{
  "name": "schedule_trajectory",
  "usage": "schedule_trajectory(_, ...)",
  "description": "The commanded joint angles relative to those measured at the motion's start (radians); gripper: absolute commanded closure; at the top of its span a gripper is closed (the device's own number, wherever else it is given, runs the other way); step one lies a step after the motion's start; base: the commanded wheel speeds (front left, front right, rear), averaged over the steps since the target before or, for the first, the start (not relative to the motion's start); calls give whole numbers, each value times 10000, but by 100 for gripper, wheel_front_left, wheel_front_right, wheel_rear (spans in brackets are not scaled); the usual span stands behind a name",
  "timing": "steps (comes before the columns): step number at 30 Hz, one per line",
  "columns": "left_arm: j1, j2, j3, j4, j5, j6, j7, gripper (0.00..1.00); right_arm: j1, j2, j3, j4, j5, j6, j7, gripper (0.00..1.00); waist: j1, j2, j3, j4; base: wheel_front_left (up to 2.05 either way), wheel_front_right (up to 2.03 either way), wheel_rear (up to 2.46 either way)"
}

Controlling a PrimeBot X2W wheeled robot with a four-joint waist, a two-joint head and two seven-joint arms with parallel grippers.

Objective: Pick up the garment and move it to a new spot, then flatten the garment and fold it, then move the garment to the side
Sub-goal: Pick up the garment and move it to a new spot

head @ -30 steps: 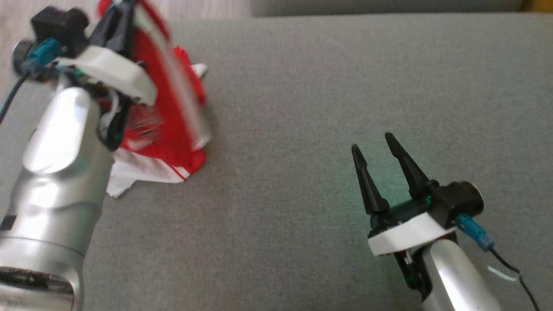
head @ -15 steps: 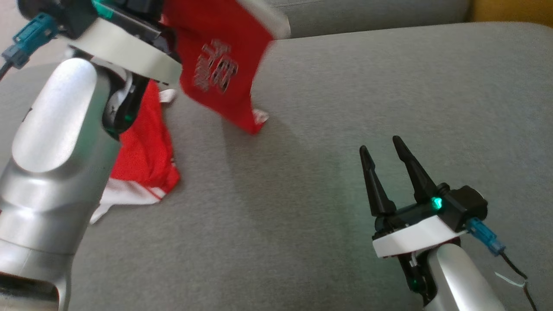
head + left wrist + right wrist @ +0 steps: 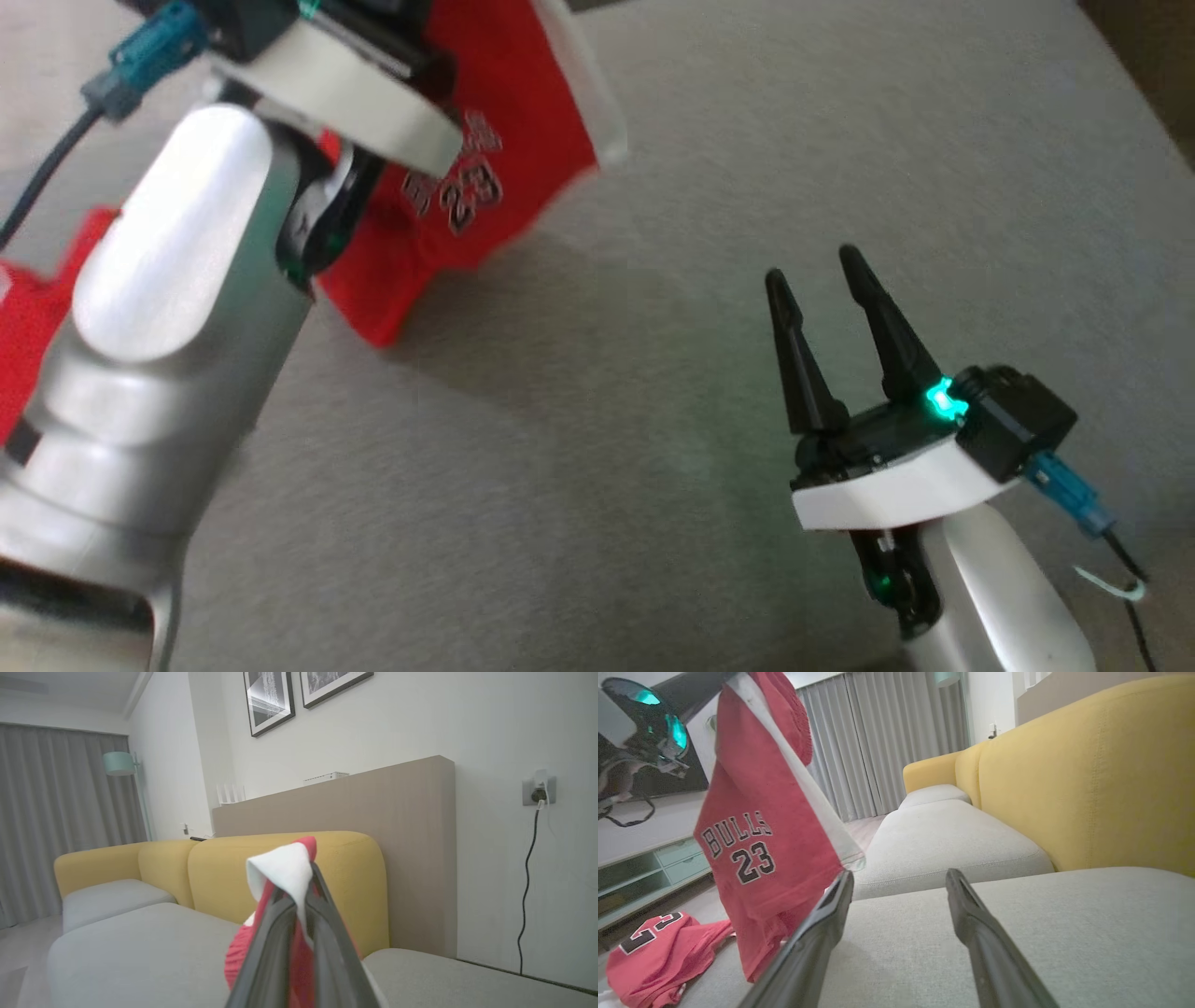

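Observation:
The garment [image 3: 509, 159] is a red jersey with white trim and "BULLS 23" printed on it. It hangs in the air from my left gripper [image 3: 301, 900], which is shut on a bunched red and white edge [image 3: 280, 870]. In the right wrist view the garment [image 3: 756, 858] dangles above the sofa seat, its lower hem just off the cushion. My right gripper [image 3: 812, 266] stands open over the grey cushion, to the right of the hanging cloth. Nothing sits between its fingers [image 3: 831, 914].
A second red jersey [image 3: 654, 947] lies crumpled on the seat at the far left [image 3: 28, 327]. The grey sofa cushion [image 3: 653, 448] spreads under both arms. A yellow backrest [image 3: 1087, 779] borders it, and a low TV cabinet [image 3: 658, 858] stands beyond.
My left gripper has raised the garment off the cushion and swung it rightward, so it now hangs unfurled. The head camera has shifted. My right gripper has stayed open.

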Motion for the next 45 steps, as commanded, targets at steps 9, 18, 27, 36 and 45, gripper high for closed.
schedule_trajectory(9, -1553, -493, -415, 1482, 542, 36, -193, 0, -502, -8, 604, -835, 486, -7, -109, 0, -1, 0, 1371, -1987, 0, 0, 0)
schedule_trajectory(18, -1776, -475, -996, 2625, 805, -137, -964, 0, -544, -8, 472, -882, 427, -7, -109, 0, -1, 0, 1421, -1488, 0, 0, 0)
schedule_trajectory(27, -1369, 32, -782, 2880, 752, 42, -1718, 0, -504, -8, -64, -602, -170, -7, -109, 0, -1, 0, 796, 189, 0, 0, 0)
schedule_trajectory(36, 1456, 621, -400, 2222, 496, 996, -2291, 0, -78, -8, -755, -206, -864, -7, -109, 0, -1, 0, -119, 2264, 0, 0, 0)
schedule_trajectory(45, 5133, 425, 611, 261, 647, 2333, -2371, 0, 363, -8, -1006, 151, -1269, -7, -109, 0, -1, 0, -523, 3299, 0, 0, 0)
